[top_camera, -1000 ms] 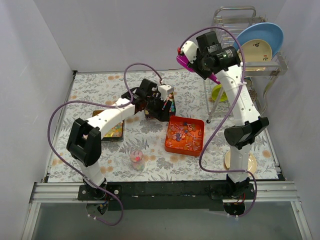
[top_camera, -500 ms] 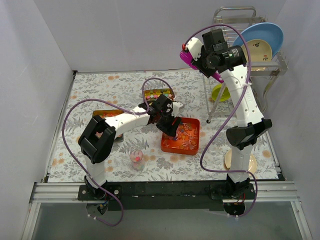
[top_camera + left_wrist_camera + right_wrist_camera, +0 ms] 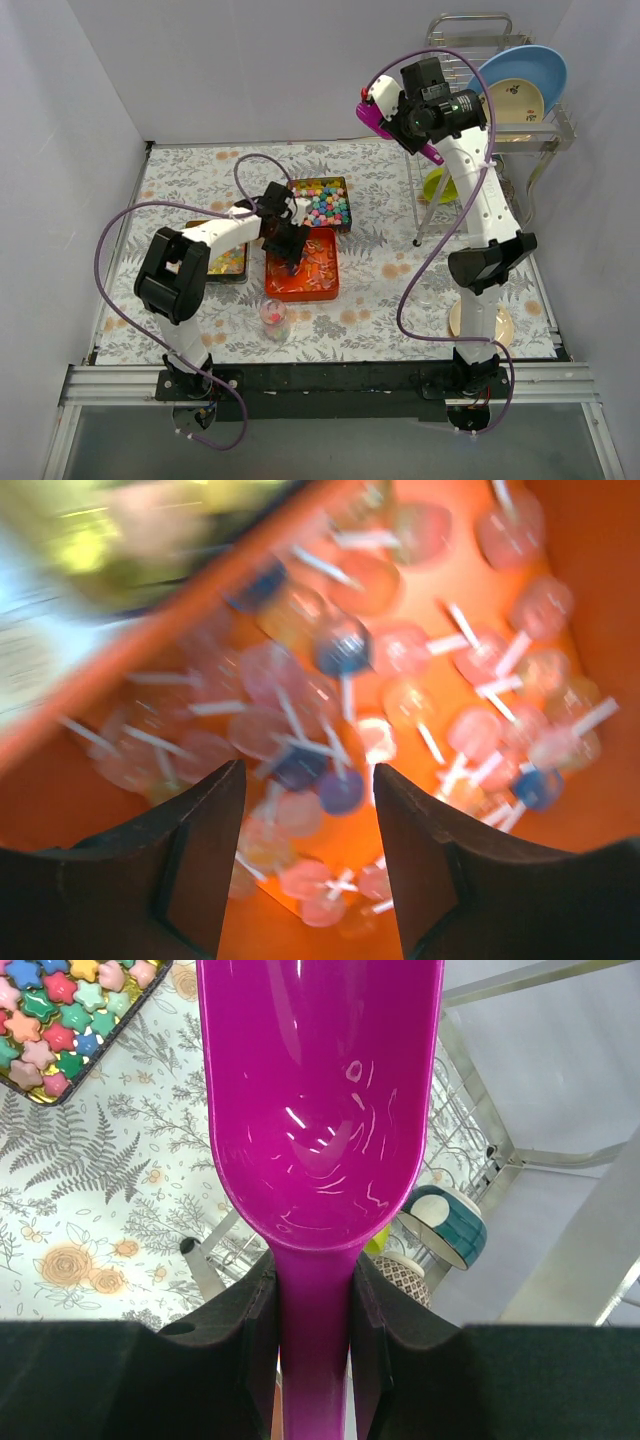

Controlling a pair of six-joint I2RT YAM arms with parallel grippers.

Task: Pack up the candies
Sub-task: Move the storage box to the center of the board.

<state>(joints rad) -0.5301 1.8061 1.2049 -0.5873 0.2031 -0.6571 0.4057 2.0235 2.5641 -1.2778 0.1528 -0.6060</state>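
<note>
So the left gripper [image 3: 290, 252] is down over the orange tray [image 3: 322, 292], jaws spread partway with nothing between them. It's pointing straight into the heap of clear-wrapped candies [image 3: 400, 645], and it looks to me like it's pushing the tray to the left. The pastel star candies [image 3: 326, 203] sit in a dark tin [image 3: 347, 192] just behind that tray. The right gripper [image 3: 312, 1295] is clamped on the handle of the magenta scoop [image 3: 320, 1110], held way up by the dish rack [image 3: 480, 60] with the bowl empty. I'd guess it's parked up there so it's out of the left arm's way.
</note>
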